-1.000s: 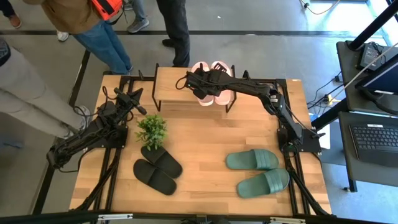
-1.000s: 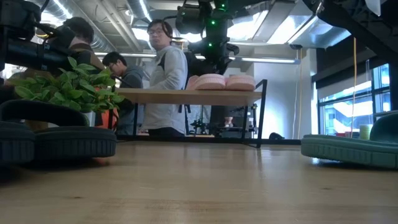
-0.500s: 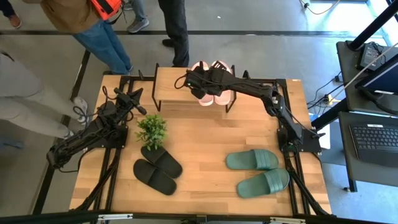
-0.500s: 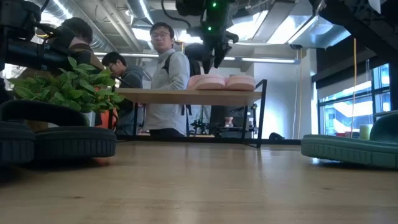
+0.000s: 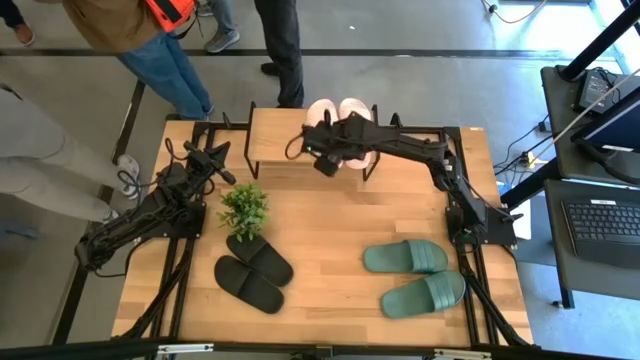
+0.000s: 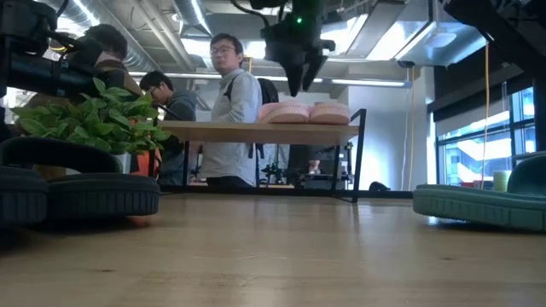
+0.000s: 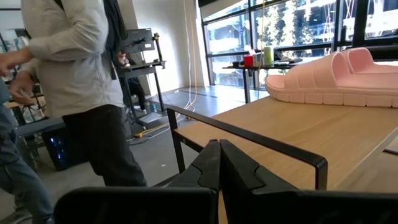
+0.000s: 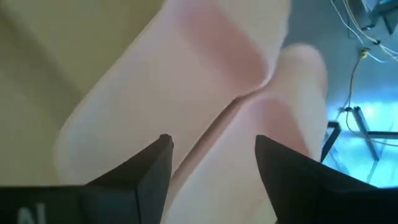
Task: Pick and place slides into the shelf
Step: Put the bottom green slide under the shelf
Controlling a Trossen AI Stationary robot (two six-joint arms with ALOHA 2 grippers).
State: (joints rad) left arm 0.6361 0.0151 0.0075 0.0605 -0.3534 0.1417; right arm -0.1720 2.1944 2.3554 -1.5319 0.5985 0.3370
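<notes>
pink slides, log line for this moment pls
pink slides: on shelf | right gripper: open, empty, above shelf | left gripper: shut, idle by plant

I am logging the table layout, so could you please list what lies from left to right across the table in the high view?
Left gripper → potted plant → black slides → right gripper, open by the shelf → green slides.
</notes>
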